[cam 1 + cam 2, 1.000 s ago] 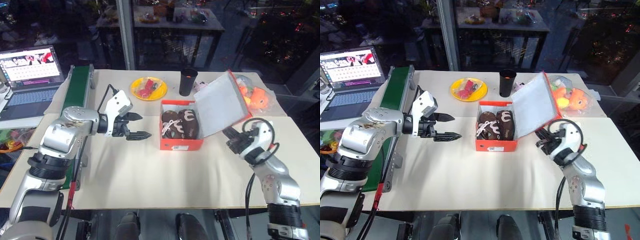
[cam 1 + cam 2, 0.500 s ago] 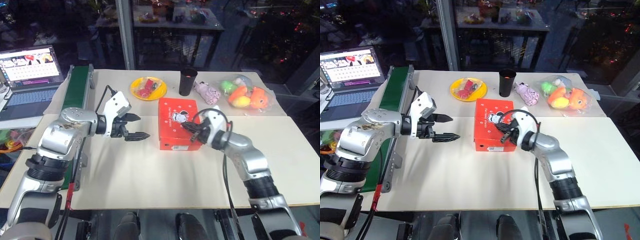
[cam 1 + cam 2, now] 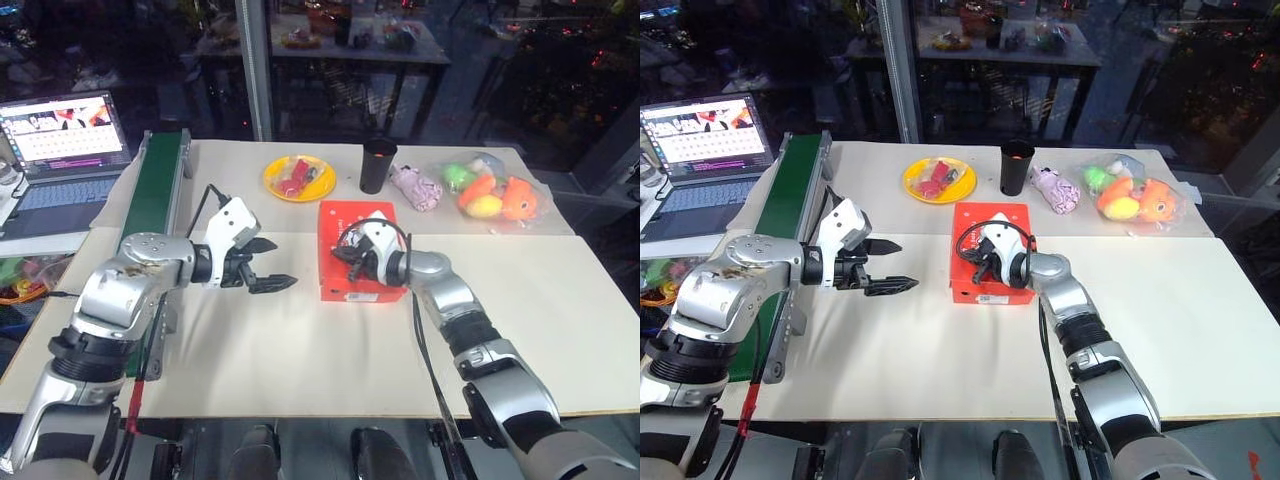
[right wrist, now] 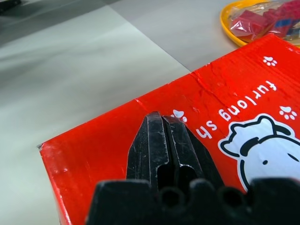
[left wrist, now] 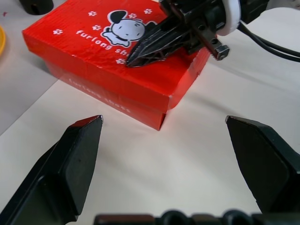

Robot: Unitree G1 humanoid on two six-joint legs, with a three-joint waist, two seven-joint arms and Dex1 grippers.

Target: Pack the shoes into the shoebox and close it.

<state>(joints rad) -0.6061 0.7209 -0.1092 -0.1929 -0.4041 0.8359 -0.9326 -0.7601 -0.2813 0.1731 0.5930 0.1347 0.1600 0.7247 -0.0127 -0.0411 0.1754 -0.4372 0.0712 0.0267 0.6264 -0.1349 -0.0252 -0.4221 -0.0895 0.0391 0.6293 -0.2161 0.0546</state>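
Shoebox [image 3: 358, 248] sits near the middle of the pale surface [image 3: 300, 340], its lid down flat so the red top with the cartoon dog and white paw prints faces up; the shoes are hidden inside it. Right pincer [image 3: 340, 252] lies on the lid near the box's left front part, its two black fingers [image 4: 161, 140] pressed together into one narrow point with nothing between them, tips touching the red cardboard just beside the dog print. Left pincer [image 3: 268, 265] hangs above the surface to the left of the box, apart from it, fingers spread wide and empty, pointing toward the box's left side; in its wrist view the two black fingertips [image 5: 82, 150] stand far apart with the box's corner between them further off.

Behind the box, a yellow plate [image 3: 297, 176] holds small red pieces, a black cup [image 3: 377, 166] stands upright just beside it, a small pink plush toy [image 3: 414, 186] lies next, and a clear bag of bright toys [image 3: 490, 192] rests at the far right. An open laptop [image 3: 62, 150] and a green conveyor belt [image 3: 158, 186] stand at the left edge
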